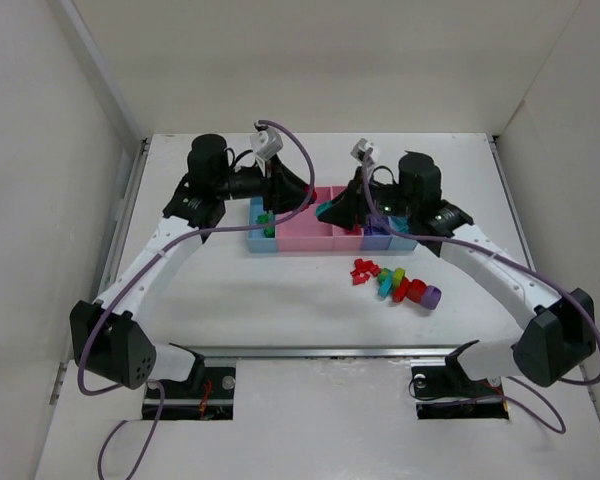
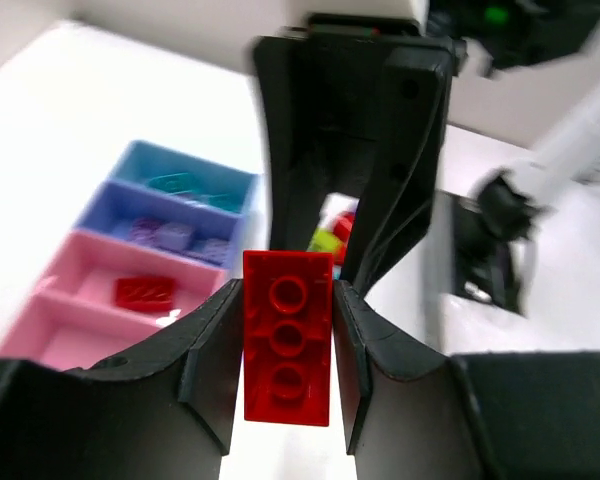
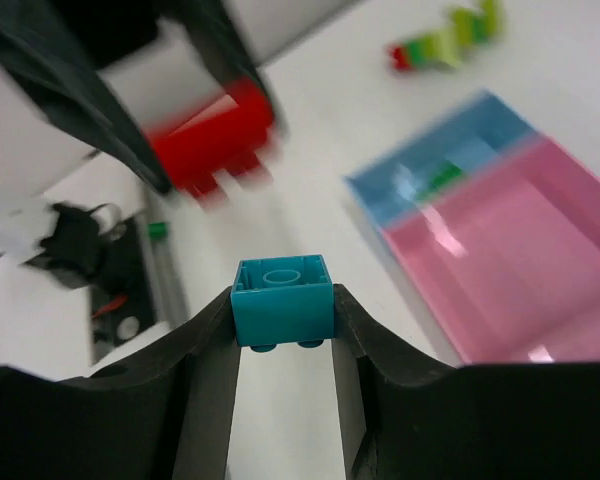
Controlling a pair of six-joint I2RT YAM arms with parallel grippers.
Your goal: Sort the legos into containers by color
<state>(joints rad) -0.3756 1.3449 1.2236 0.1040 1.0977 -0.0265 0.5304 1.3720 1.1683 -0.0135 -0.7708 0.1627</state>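
White tabletop [image 1: 280, 310] and bare white walls framed the job, which looked roughly midway. The row of trays [image 1: 310, 244] already held stock: green pieces [image 1: 267, 223] in the light blue tray at the left end, a red piece [image 2: 146, 292] in a pink tray, purple pieces [image 2: 170, 235] in the purple-blue tray and teal pieces [image 2: 185, 183] in the far light blue one.

Two more were on their way. The left gripper [image 2: 287, 295] was clamped on a red brick [image 2: 287, 345], held above the table beside the trays. The right gripper [image 3: 282, 310] had both fingers against a teal brick [image 3: 282, 295], carried clear of the surface near the pink tray.

Left to sort was a cluster of loose bricks [image 1: 395, 283] on the table just in front of the trays: red, green, teal and purple, some apparently joined.

Both wrists were crowded together over the row, each arm's purple cable [image 1: 305, 160] looping nearby, so each could block the other's drop.
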